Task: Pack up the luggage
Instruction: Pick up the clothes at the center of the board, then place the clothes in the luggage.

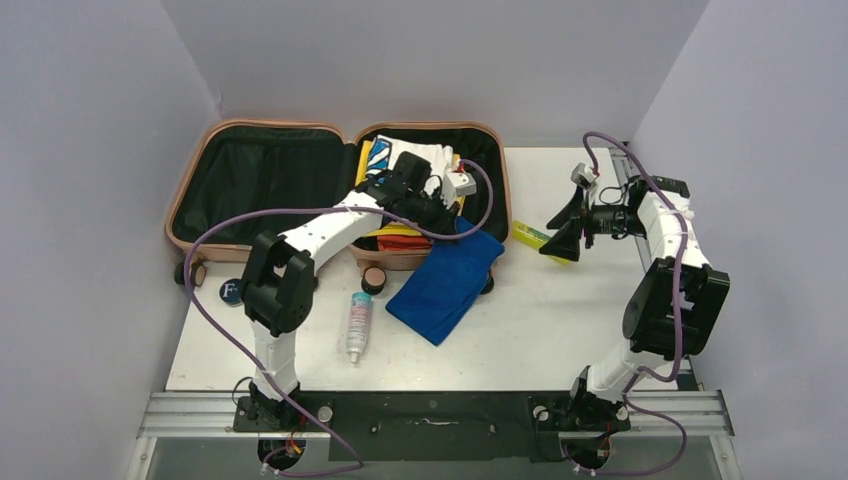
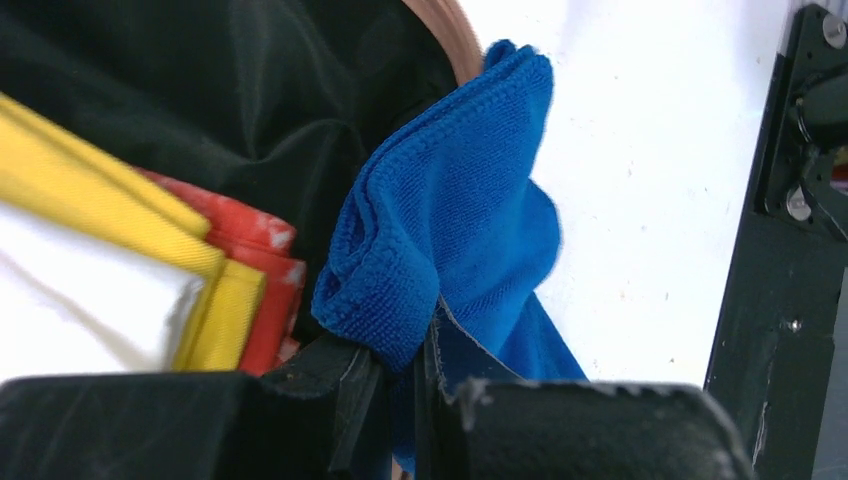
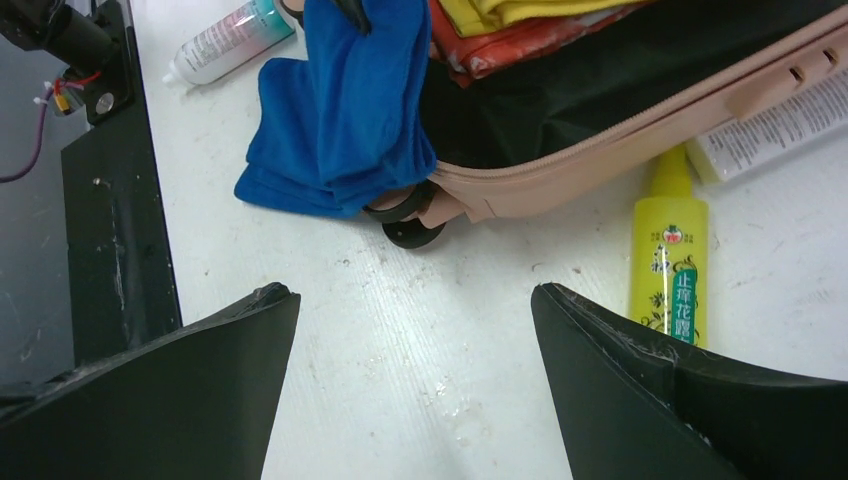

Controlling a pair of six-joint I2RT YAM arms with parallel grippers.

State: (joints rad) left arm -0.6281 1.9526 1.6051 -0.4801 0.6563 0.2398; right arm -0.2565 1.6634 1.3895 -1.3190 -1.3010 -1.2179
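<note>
Left gripper (image 2: 400, 365) pinches a fold of blue cloth (image 2: 450, 200) over the front rim of the luggage (image 1: 270, 126), open at the table's (image 1: 560, 330) far-left corner, right gripper (image 3: 415, 295) gapes empty; risk: thin pinch slips or the draped half snags the rim.

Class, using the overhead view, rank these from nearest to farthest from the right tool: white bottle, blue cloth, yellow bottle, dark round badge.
From the right tool:
1. yellow bottle, just left of it.
2. blue cloth, hanging over the luggage rim.
3. white bottle, lying mid-table.
4. dark round badge, far left.
</note>
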